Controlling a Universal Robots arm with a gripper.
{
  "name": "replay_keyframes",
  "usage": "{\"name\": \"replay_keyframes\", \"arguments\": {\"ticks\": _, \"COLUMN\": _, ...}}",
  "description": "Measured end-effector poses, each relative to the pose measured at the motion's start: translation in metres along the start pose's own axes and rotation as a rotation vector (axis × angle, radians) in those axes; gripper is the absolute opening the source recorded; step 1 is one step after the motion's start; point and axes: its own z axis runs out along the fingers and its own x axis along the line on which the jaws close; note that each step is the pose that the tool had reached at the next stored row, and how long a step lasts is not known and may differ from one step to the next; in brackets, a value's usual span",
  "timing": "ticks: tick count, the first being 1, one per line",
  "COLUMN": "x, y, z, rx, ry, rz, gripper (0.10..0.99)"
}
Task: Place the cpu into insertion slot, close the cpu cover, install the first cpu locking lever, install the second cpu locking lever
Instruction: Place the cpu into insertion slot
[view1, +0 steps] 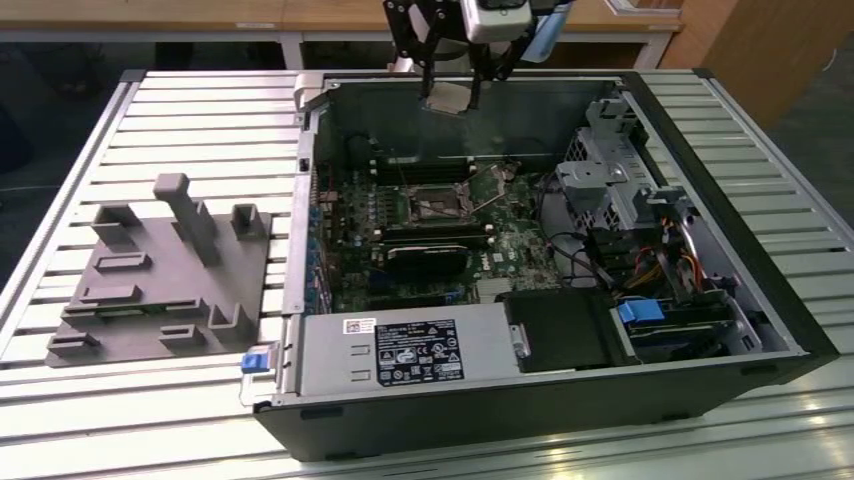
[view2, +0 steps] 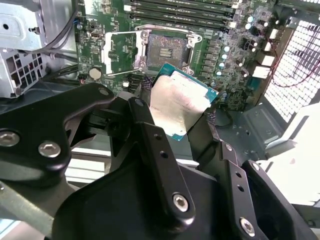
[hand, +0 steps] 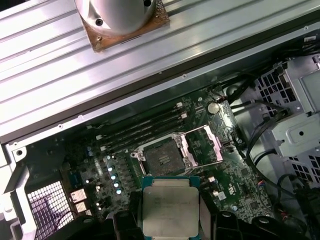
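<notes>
- The black gripper (view2: 177, 101) pinches the flat, square, silver-grey cpu (view2: 181, 100) by opposite edges.
- The dark-centred, metal-rimmed square insertion slot (view2: 167, 50) lies uncovered, well apart below the cpu.

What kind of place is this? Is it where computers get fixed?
Probably a robot workshop or test lab. An opened computer case sits on a ribbed metal table, a robot hand holds a small chip over it, and a grey plastic holder block stands beside the case.
</notes>
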Motion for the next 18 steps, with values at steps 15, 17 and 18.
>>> {"name": "replay_keyframes", "arguments": {"ticks": 15, "x": 0.0000, "y": 0.0000, "z": 0.0003, "rx": -0.001, "ry": -0.0067, "rz": 0.076, "gripper": 0.541}}
{"name": "replay_keyframes", "arguments": {"ticks": 17, "x": 0.0000, "y": 0.0000, "z": 0.0003, "rx": -0.002, "ry": -0.0076, "rz": 0.085, "gripper": 0.541}}
{"name": "replay_keyframes", "arguments": {"ticks": 18, "x": 0.0000, "y": 0.0000, "z": 0.0004, "rx": -0.002, "ry": -0.0081, "rz": 0.090, "gripper": 0.541}}
